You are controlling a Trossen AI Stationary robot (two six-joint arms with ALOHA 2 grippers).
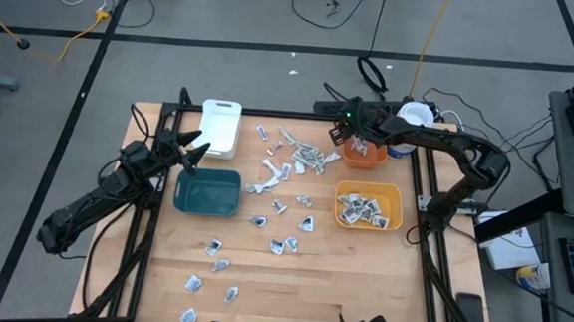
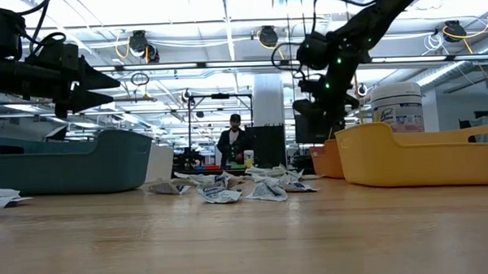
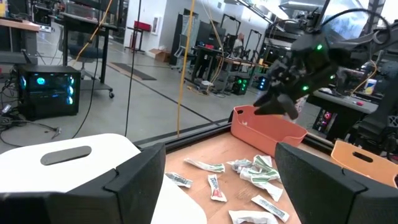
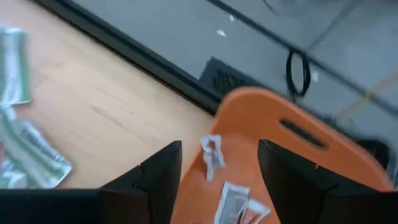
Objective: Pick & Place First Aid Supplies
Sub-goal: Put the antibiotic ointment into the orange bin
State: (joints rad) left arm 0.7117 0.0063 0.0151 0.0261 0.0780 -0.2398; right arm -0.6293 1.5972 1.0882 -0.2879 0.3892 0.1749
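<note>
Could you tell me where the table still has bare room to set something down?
Bare wood lies along the table front right, below the yellow bin. Packets crowd the strip between the white bin and orange bin.

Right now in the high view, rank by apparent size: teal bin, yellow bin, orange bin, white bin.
1. teal bin and yellow bin: look alike, can't separate them.
2. white bin.
3. orange bin: smallest, though the right gripper covers part of it.

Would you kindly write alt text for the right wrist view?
The right gripper hangs open above the orange bin, where a small white packet shows between its fingers and another packet lies below. Green-printed packets lie on the wooden table.
</note>
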